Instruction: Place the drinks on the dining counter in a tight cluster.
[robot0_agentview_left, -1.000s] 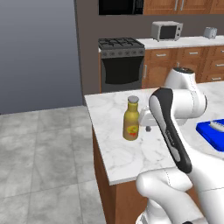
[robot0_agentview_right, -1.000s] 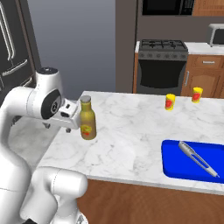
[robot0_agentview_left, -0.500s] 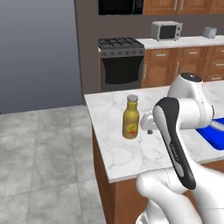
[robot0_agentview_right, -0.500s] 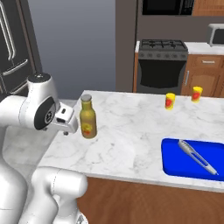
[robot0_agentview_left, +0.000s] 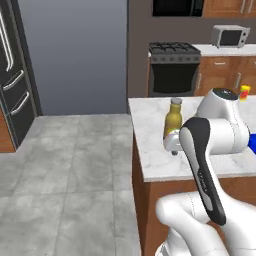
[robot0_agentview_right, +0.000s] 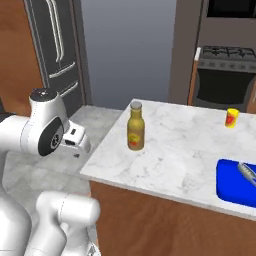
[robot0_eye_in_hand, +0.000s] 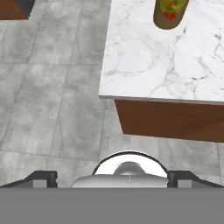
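So the mustard-yellow bottle (robot0_agentview_right: 135, 128) w/ grey cap + red-yellow label is standing upright on the dining counter (robot0_agentview_right: 185, 150), the white marble slab w/ brown wood sides. It's close to the counter's near-left corner, a bit in from the left edge. In the left base view same bottle (robot0_agentview_left: 173, 120) sits just behind the robot's white forearm, partly covered at the bottom.

Gripper (robot0_eye_in_hand: 112, 177) hangs off the counter, out past its near edge and over the grey tile floor (robot0_eye_in_hand: 57, 109), pointing down. Fingers are spread as wide as they go, nothing between them. In the hand view the bottle (robot0_eye_in_hand: 170, 13) is at the top, well apart from the finger tips, w/ the counter corner in between.

Other stuff relative to the counter: small yellow cup (robot0_agentview_right: 231, 118) w/ red mark toward the far right side, blue tray (robot0_agentview_right: 230, 180) on the near right w/ a silvery utensil (robot0_agentview_right: 247, 172) in it. Black stove (robot0_agentview_right: 220, 75) behind the counter, dark fridge (robot0_agentview_right: 52, 55) off to its left.
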